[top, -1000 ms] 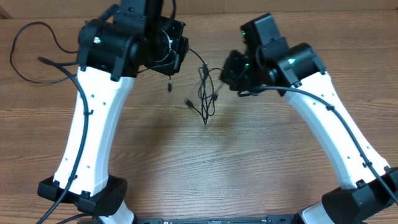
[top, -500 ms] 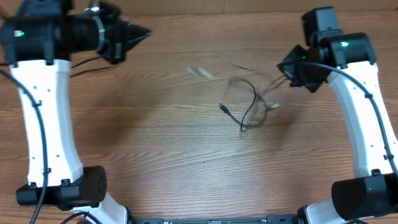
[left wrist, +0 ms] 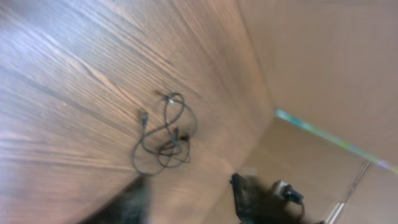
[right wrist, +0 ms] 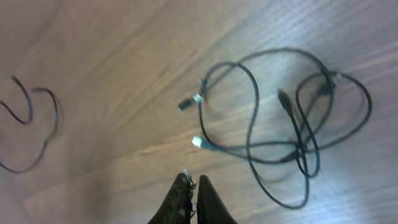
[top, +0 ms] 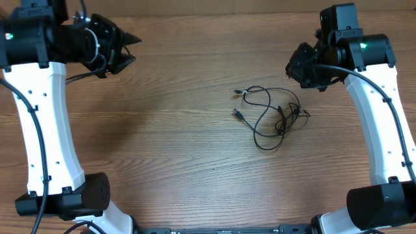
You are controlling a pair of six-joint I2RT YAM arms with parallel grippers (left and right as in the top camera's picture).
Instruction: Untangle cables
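The cables [top: 273, 118] lie in one loose tangle on the wooden table [top: 175, 162]. Several thin black loops cross one another, and two small plug ends [top: 238, 114] stick out on the tangle's left side as the overhead camera sees it.

The right gripper [right wrist: 193, 182] is near the tangle, off its upper right corner in the overhead view. Its fingers are drawn almost together with nothing between them, and they are clear of the cords.

The left gripper [top: 133, 50] is well apart from the tangle, far off to its upper left. Its two fingertips are spread, with a thin black cord visible between them.

In the left wrist view the cables [left wrist: 163, 134] rest flat on the wood, though the picture is blurred. In the right wrist view a separate thin black strand [right wrist: 34, 127] lies well apart from the tangle, on the side its plug ends face.
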